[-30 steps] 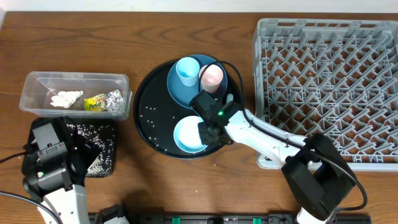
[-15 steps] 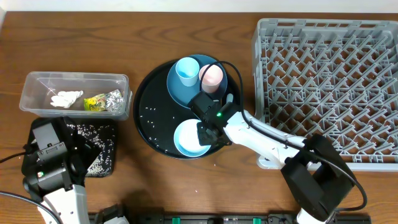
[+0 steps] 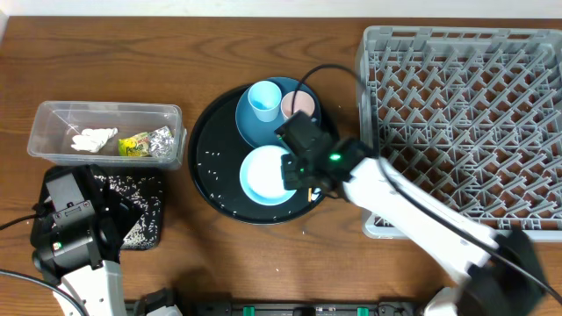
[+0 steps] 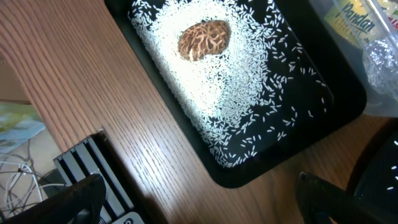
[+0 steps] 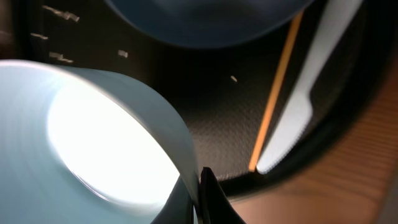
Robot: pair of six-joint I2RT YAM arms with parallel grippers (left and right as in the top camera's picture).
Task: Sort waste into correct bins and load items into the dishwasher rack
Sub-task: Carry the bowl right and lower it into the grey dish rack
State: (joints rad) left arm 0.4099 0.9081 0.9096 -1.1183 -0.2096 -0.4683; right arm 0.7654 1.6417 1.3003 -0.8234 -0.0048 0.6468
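Far left first: crumpled white tissue (image 3: pixel 94 138), small yellow wrapper (image 3: pixel 133 146) and crumpled silver foil (image 3: pixel 162 140) already down in the clear tub (image 3: pixel 44 123). Just below, shallow black tray (image 4: pixel 339 102) carrying a heap of rice (image 4: pixel 205 99) with the brown food piece (image 4: pixel 203 38) on top. Left gripper (image 4: pixel 199 186) hanging over the tray's edge, fingers spread wide, holding nothing. Waste side looking nearly done — only a scatter of stray grains (image 3: pixel 211 160) left on the round black tray (image 3: pixel 195 132).

Centre now: light-blue cup (image 3: pixel 262 100) and pink cup (image 3: pixel 299 104) upright on the dark-blue plate (image 3: pixel 250 130), white knife (image 5: pixel 305 106) and wooden chopstick (image 5: pixel 273 93) side by side at the round tray's right edge, none of it loaded yet. Right gripper (image 5: pixel 200 186) clamped tight on the rim of the pale-blue bowl (image 3: pixel 260 175), just beside the plate.

Far right — dishwasher rack (image 3: pixel 465 114) completely bare, so all six items to go. Likely in the way: the two cups close to the arm, and the rack's tall near wall to clear.
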